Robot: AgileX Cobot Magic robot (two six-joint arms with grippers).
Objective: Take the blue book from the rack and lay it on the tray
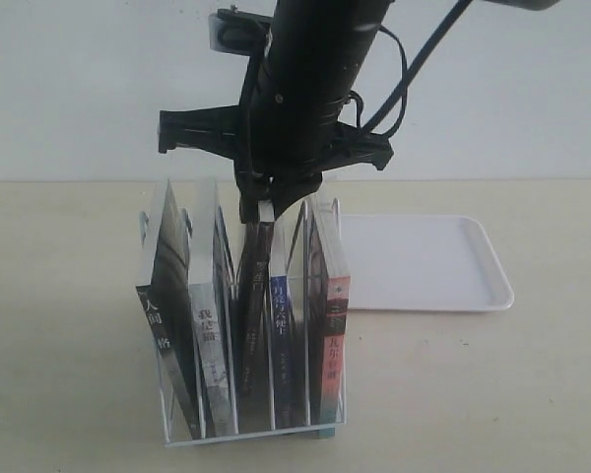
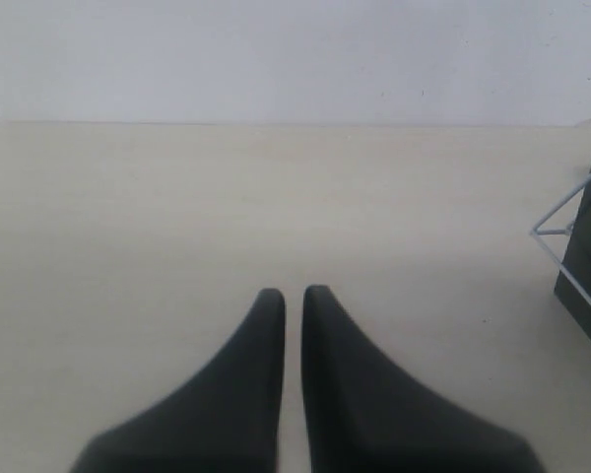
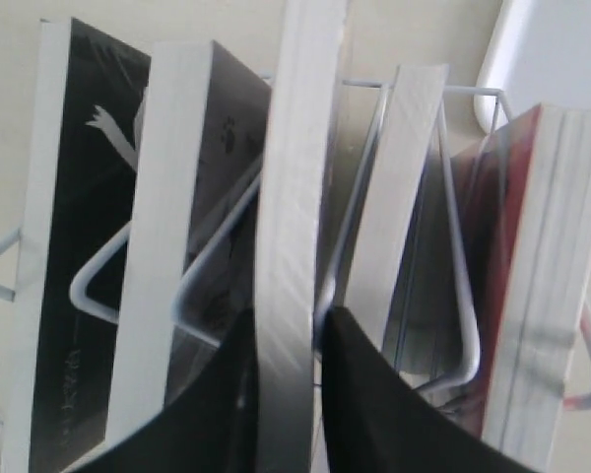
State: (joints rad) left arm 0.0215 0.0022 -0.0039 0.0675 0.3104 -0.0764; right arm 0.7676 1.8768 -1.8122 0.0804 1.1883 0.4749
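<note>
Since the right pincer looks clamped on the brown-spined book, not the blue book standing one slot nearer the tray in the rack, lifting would likely pull the wrong title; left pincer closed, empty, above the bench.

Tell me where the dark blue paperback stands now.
Exterior view: the dark blue paperback stands in the white wire rack, right of centre, between the dark brown-spined book and the pink-spined book.

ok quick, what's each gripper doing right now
left gripper: closed, holding nothing
right gripper: closed on the middle book in the rack, the dark-spined one
</note>
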